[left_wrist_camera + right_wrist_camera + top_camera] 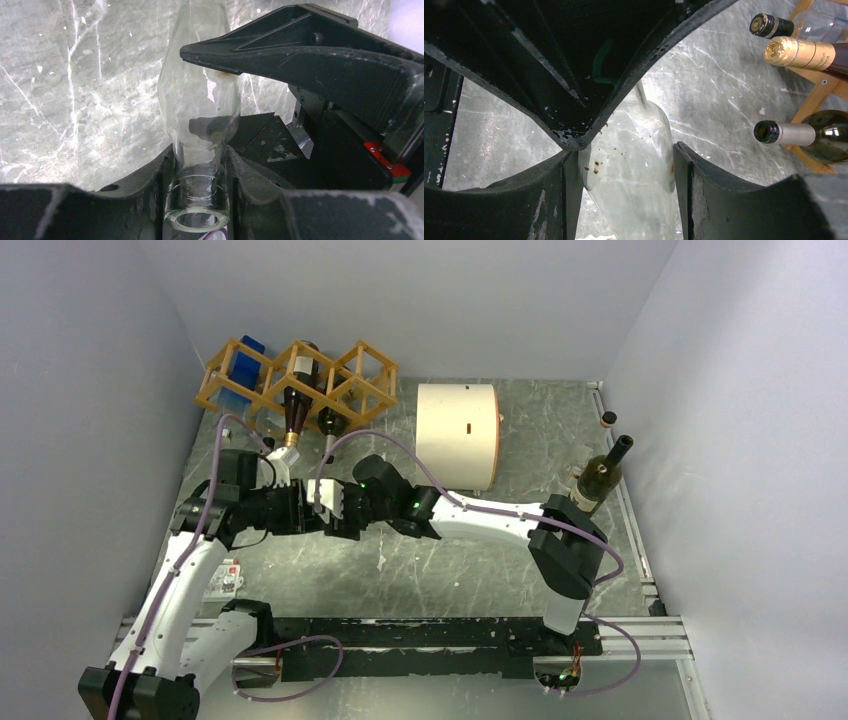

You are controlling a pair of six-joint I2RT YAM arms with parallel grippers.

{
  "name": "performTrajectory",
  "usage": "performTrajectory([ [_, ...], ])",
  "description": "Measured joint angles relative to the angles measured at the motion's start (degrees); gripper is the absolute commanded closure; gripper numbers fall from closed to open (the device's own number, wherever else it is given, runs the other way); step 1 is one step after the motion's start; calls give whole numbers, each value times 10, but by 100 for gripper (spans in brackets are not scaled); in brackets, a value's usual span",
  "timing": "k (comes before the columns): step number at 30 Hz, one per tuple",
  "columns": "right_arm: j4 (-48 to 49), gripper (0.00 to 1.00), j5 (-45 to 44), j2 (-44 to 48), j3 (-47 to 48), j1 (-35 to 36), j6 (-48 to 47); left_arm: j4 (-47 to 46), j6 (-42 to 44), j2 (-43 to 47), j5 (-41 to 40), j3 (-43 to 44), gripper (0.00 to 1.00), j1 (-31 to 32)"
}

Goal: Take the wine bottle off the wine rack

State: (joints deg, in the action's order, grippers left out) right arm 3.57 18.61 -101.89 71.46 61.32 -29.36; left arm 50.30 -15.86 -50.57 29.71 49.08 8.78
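**A:** Where is the wine bottle [200, 100] seen?

**B:** A clear glass wine bottle is held off the wine rack [345, 380]. It is carried over the grey surface [480, 570], near of the rack and left of centre, between the two end effectors.

**A:** How is the left end effector [197, 170] set?

**B:** It is pressed together on the bottle's neck, just behind the open mouth, so the glass is pinched from both sides.

**A:** And the right end effector [624, 170]?

**B:** Its fingers [714, 200] are closed against the wide body of the same bottle, one on each side. How firmly cannot be told.

**A:** What is seen in the rack?

**B:** A brown bottle [295, 410] with gold foil and a dark green bottle [332, 420] are lodged in its cells, necks pointed near. A cream drum [457, 435] is set right of the rack. A dark bottle [600, 480] is stood upright by the right wall.
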Motion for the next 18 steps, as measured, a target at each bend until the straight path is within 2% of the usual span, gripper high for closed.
performTrajectory([
  [3, 3, 65, -2, 0, -1, 0, 7, 5, 0, 0, 0, 5, 47, 0],
  [4, 9, 66, -3, 1, -3, 0, 11, 8, 0, 0, 0, 11, 33, 0],
  [5, 16, 68, -6, 2, -6, 0, 18, 10, 0, 1, 1, 19, 8, 0],
  [6, 22, 70, -10, 5, -10, 0, 23, 10, 2, 3, 1, 27, 1, 0],
  [18, 77, 97, -51, 115, -136, -10, 138, 1, 14, 49, -22, 150, 0, 0],
])
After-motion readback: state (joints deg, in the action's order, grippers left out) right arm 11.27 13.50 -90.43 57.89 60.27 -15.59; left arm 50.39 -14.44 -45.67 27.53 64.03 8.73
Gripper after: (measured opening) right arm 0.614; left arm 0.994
